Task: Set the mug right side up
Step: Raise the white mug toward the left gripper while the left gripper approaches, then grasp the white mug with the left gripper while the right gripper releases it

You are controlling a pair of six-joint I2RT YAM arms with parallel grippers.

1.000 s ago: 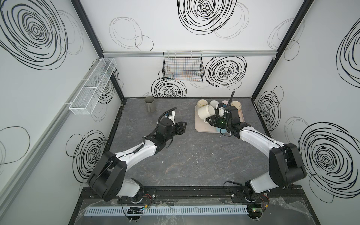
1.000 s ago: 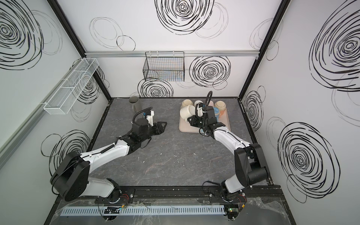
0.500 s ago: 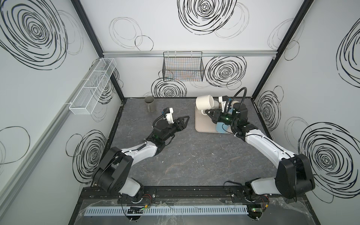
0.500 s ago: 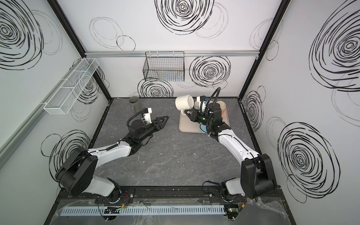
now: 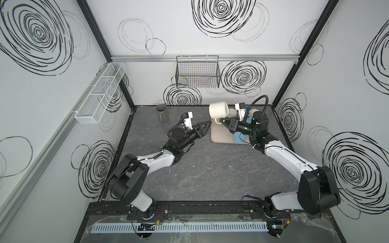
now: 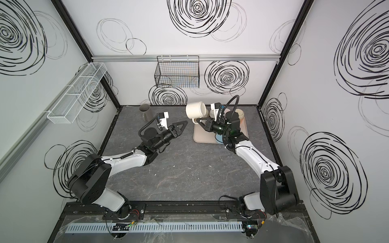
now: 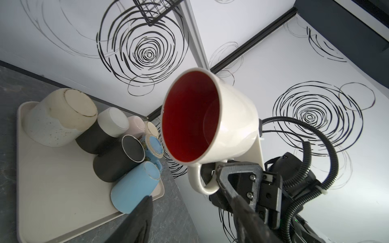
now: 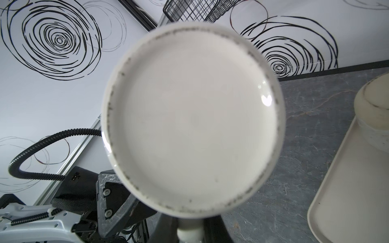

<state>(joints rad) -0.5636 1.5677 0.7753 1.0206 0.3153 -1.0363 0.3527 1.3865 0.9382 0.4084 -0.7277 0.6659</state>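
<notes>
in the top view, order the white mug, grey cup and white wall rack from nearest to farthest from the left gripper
From the left gripper:
1. white mug, just to its right, held by the right gripper
2. grey cup, at the back of the table, to its left
3. white wall rack, up on the left wall

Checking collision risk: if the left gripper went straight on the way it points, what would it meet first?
Probably the white mug, near its handle, held aloft by the right gripper; depth is unclear.
</notes>
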